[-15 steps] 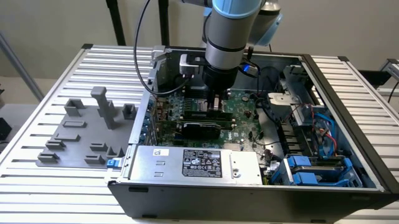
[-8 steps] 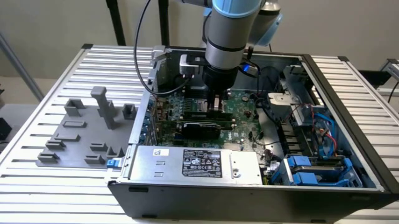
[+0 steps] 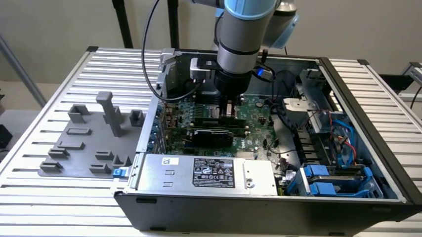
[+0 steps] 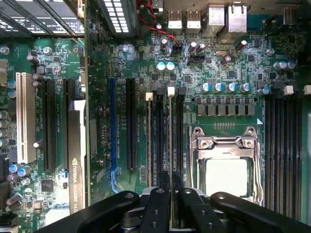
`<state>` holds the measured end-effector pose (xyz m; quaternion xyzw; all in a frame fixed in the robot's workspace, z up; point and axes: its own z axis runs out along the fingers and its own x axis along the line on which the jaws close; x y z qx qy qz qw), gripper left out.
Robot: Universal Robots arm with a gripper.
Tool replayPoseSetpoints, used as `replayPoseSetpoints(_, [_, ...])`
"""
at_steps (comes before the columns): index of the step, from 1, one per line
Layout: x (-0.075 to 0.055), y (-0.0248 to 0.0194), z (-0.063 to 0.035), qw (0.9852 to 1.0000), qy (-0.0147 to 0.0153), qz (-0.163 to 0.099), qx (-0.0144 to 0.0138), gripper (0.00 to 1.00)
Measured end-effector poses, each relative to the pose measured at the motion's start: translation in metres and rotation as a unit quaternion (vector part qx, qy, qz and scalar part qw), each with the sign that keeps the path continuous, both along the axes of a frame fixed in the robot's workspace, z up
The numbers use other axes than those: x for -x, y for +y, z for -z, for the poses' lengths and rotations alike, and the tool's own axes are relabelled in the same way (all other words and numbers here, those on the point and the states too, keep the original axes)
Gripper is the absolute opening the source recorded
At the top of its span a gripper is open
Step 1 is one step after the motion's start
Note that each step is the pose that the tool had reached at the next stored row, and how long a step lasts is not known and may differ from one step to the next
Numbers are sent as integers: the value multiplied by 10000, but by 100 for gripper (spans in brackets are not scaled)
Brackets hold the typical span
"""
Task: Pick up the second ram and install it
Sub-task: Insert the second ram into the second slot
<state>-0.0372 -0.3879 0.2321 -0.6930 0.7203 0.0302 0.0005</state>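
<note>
One arm is reaching down into the open PC case [image 3: 369, 197] sitting on the slatted desk [image 3: 53, 197], and its gripper [image 3: 228, 109] is hovering right over the green motherboard [image 3: 254, 111], beside the black graphics card [image 3: 214, 132]. From the wrist view, the gripper [image 4: 170, 182] is sitting directly above the bank of memory slots [image 4: 158, 136] just next to the filled CPU socket [image 4: 226, 162]. The jaws are standing nearly closed and pinching the second ram [image 4: 171, 141], which is showing edge-on as a thin upright strip running along one of those slots, so it's lined up with the slot and either in it or just over it; I can't really tell how deep it's seated. The white latch [image 4: 170, 90] at the far end of that slot is looking like it's touching the end of the stick. Off toward the exterior view's left, the grey holder tray [image 3: 86, 140] with its upright posts is lying on the desk outside the case. Down near the front edge of the case, the silver power supply [image 3: 204, 173] with its label is sitting, and blue drive brackets [image 3: 323, 180] are showing toward the exterior view's right.
</note>
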Motion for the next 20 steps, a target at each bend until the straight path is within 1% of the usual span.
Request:
replayPoseSetpoints(5, [1,-1,5,10000,-9,0,0,13])
replayPoseSetpoints(11, [4,2,25,10000,-29,0,-1,13])
replayPoseSetpoints(16, [10,21,41,10000,-32,0,-1,13])
replayPoseSetpoints(20, [15,27,47,10000,-31,0,1,13])
